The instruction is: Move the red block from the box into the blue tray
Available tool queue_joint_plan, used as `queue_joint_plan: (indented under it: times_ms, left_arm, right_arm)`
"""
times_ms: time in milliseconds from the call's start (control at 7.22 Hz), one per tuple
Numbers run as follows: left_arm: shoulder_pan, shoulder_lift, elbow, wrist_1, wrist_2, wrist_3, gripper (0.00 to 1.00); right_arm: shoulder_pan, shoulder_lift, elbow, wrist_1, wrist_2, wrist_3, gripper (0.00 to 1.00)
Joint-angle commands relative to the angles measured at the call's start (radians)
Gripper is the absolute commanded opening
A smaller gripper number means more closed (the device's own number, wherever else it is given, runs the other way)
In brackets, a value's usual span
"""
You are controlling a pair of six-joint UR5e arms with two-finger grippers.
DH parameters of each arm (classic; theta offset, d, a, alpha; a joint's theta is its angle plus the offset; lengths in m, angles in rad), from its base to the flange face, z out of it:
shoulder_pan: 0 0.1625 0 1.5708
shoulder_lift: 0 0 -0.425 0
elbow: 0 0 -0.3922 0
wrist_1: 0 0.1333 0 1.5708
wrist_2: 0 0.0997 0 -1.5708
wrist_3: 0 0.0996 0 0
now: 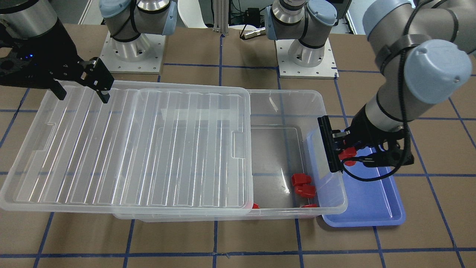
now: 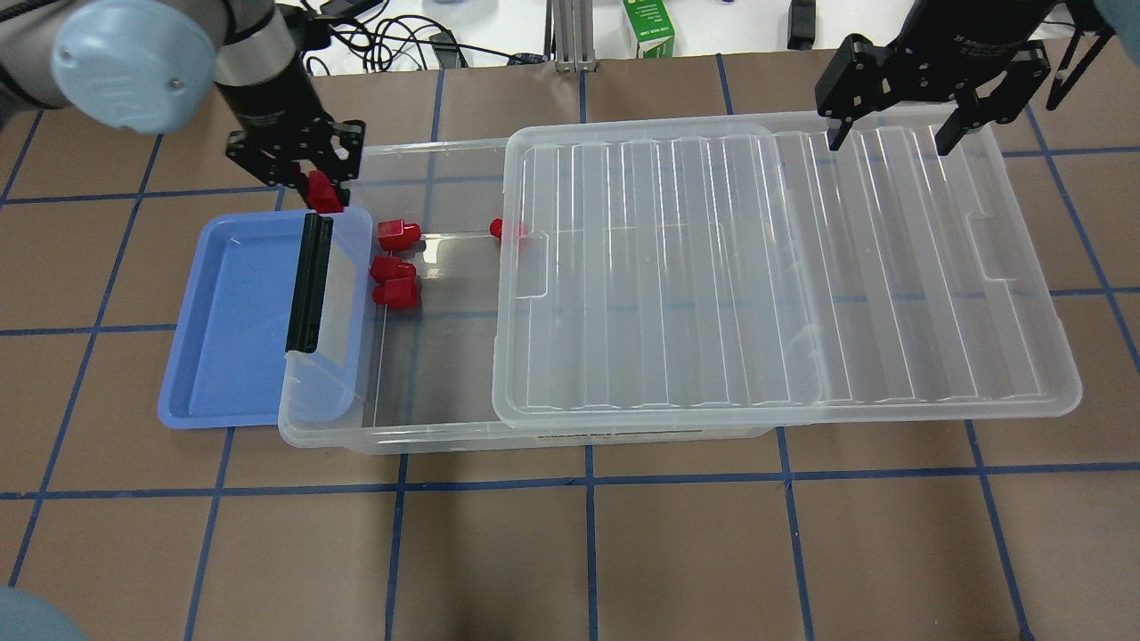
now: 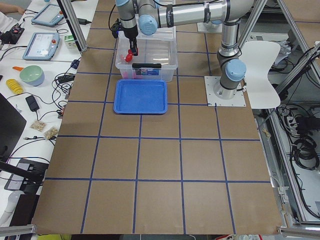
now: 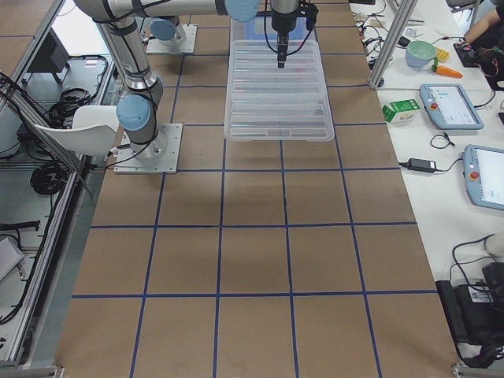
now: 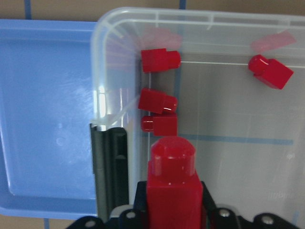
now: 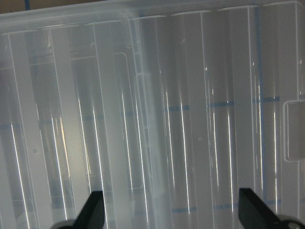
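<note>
Red block (image 5: 172,188), stub end pointing away from the wrist, is clamped between the two fingers of my left gripper (image 2: 313,187), whose jaws are closed on its squarish body. It is held in the air toward the bench's far edge, above the place where the handle end of the box (image 2: 427,438) meets the blue tray (image 2: 223,356); I cannot tell which of the two lies directly beneath it. The tray sits toward the bench's left end, touching the box, with one side showing through the box's clear end wall below the black clip handle (image 2: 308,283). The ribbed lid (image 2: 784,267) rests shifted toward the bench's right end, leaving the box's left part uncovered. On the box floor lie three more red blocks (image 2: 397,233) (image 2: 393,268) (image 2: 395,293) close together near the handle end, and a fourth (image 2: 508,231) at the lid's edge, partly under it. My right gripper (image 2: 892,141) hangs over the lid's far right part with its jaws wide apart and nothing between them.
</note>
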Motion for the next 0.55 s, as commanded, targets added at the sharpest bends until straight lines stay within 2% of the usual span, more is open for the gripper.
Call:
queue_joint_plan:
  times_ms: [0,138,277,415]
  left_arm:
    - [0.116,-0.004,-0.009,-0.012,0.012,0.149,0.0]
    - [0.176,-0.027,-0.02,0.001,0.027,0.243,0.0]
    - [0.208,-0.044,-0.057,0.026,0.026,0.27,0.0]
    - [0.216,-0.067,-0.106,0.113,0.024,0.273,0.0]
  right_arm:
    - [-0.004,0.012,-0.001,-0.011,-0.008,-0.029,1.0]
    - [-0.036,0.029,-0.016,-0.042,-0.011,-0.106,1.0]
    - [-0.122,0.029,-0.022,-0.024,-0.012,-0.147,1.0]
    - [-0.195,0.029,-0.019,-0.017,-0.014,-0.301,1.0]
